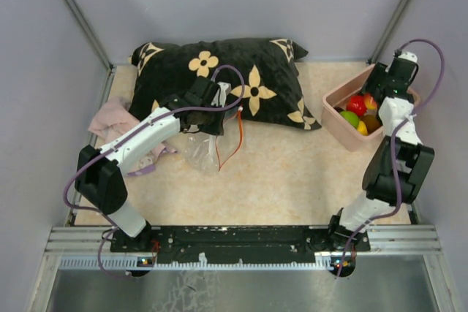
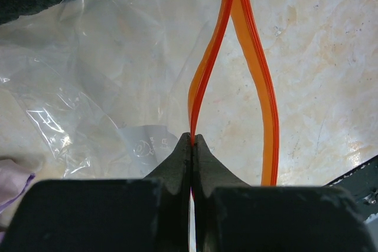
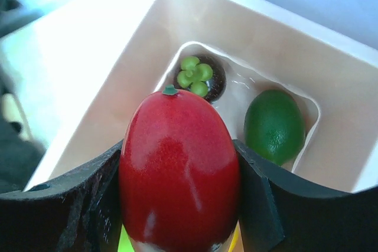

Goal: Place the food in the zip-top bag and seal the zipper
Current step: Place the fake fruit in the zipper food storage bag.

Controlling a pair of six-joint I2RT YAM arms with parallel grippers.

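- Left gripper (image 2: pixel 193 140): the jaws are pressed together, pinching one track of the zipper (image 2: pixel 236 57) partway along its length.
- Zipper: its two red-orange tracks stand apart in a narrow loop, so the mouth is unsealed. The second track runs past the outside of the closed fingers.
- Zip-top bag (image 1: pixel 196 147): clear and crinkled, it lies on the beige table (image 1: pixel 292 173) just in front of the black flowered pillow (image 1: pixel 219 71). Nothing coloured shows inside it.
- Pink cloth (image 1: pixel 110 122): bunched at the left edge of the table, beside the left arm.
- Right gripper (image 3: pixel 177 205): it is over the pink bin (image 1: pixel 333 118) at the right side of the table. The jaws are closed against both sides of a red toy fruit (image 3: pixel 177 169), whose small green stem tip points away from the wrist.
- Food: the remaining pieces sit in the bin, well apart from the bag.
- Wrist view of the bin: a green toy fruit (image 3: pixel 274 125) and a dark toy fruit (image 3: pixel 201 78) with a light green leafy cap lie on the floor beyond the held piece.
- Overhead view of the bin: red, green, yellow and orange pieces are crowded together.
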